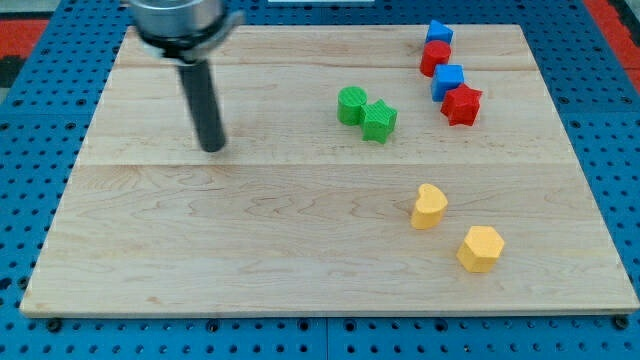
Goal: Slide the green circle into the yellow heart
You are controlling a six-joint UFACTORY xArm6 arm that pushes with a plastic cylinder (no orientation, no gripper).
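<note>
The green circle (351, 104) sits on the wooden board (250, 240) right of centre near the top, touching a green star (379, 121) at its lower right. The yellow heart (429, 206) lies lower down, to the right of centre. My tip (212, 148) rests on the board at the view's left, well to the left of the green circle and slightly below its level, touching no block.
A yellow hexagon (480, 248) lies below and right of the heart. At the top right stand a blue block (438, 34), a red block (435, 57), a blue cube (448, 80) and a red star (462, 104), in a column.
</note>
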